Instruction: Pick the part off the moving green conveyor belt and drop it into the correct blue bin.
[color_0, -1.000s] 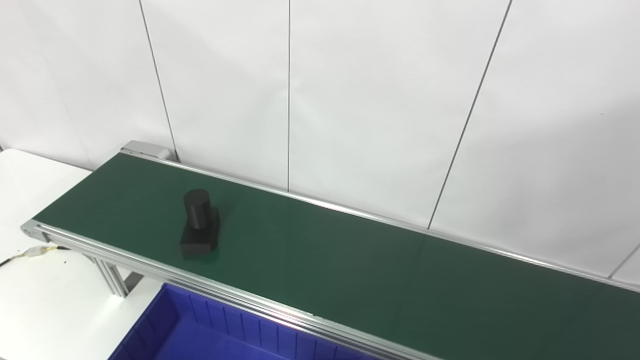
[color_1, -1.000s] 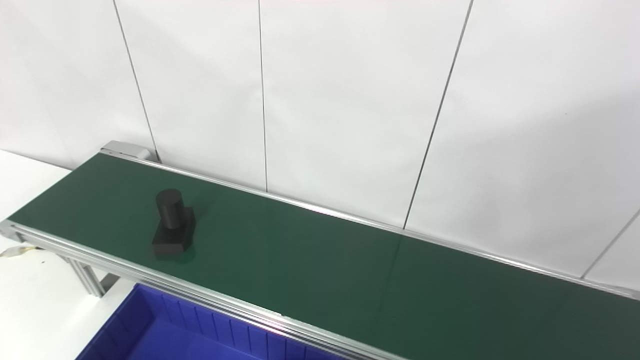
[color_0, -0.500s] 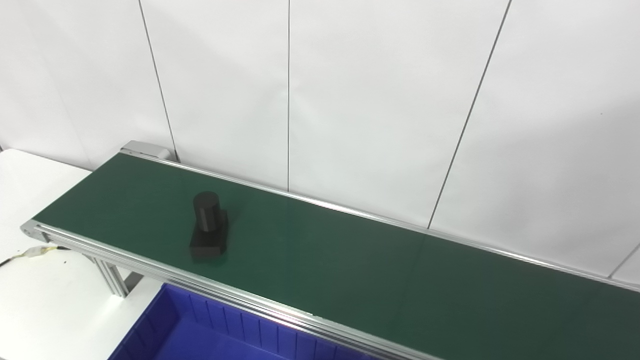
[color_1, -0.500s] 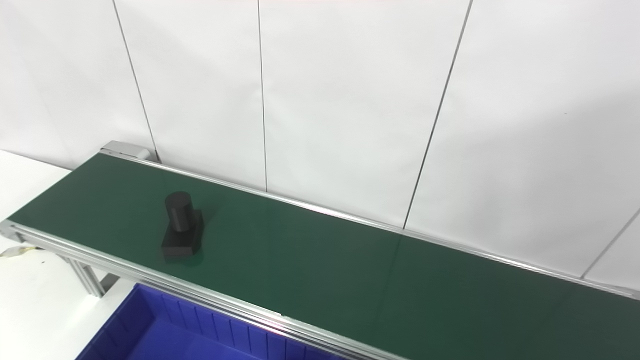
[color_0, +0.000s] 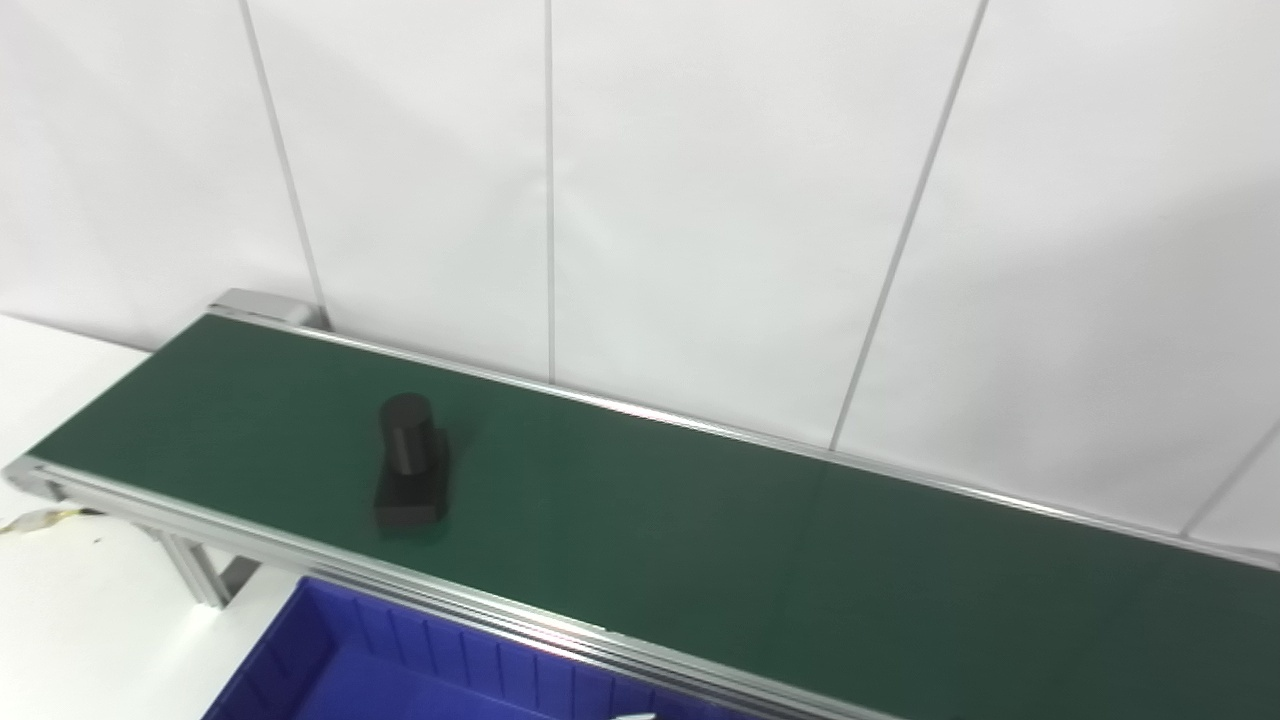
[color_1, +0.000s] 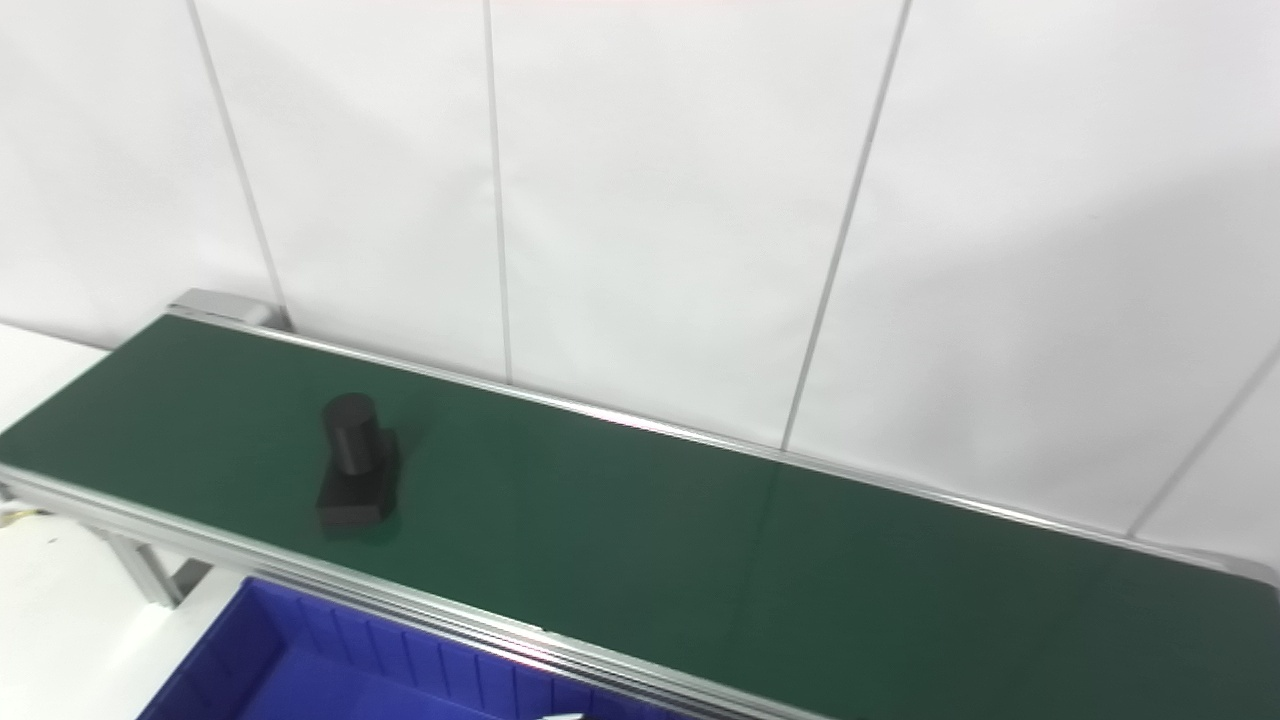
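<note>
A long dark-green conveyor belt (color_0: 700, 540) framed by silver aluminium rails (color_0: 300, 560) runs diagonally from the upper left to the lower right, backed closely by a wall of plain white panels (color_0: 720, 200) divided by thin dark seams. The belt's frame stands on a silver aluminium leg (color_0: 195, 570) above a white tabletop (color_0: 70, 620). A matt black part (color_0: 410, 477), an upright cylinder rising from a rectangular block, rests on the belt towards its left end, nearer the front rail than the back one, with a faint reflection under it on the belt's surface. Below the front rail, at the bottom edge, lies the ribbed inner wall of a blue plastic bin (color_0: 430, 650), just in front of the belt and lower than it.

The left eye view takes in a pale cable connector (color_0: 30, 519) lying on the tabletop at the far left, beside the belt's end, which the right eye view barely catches. The right eye view instead shows the belt's far right end, where the back rail turns a rounded corner (color_1: 1262, 570). A small whitish sliver (color_0: 633, 716) pokes up at the bottom edge over the bin in both views; what it is cannot be told.

Neither the left hand nor the right hand appears in either view, so whether their fingers are apart or together cannot be told.
</note>
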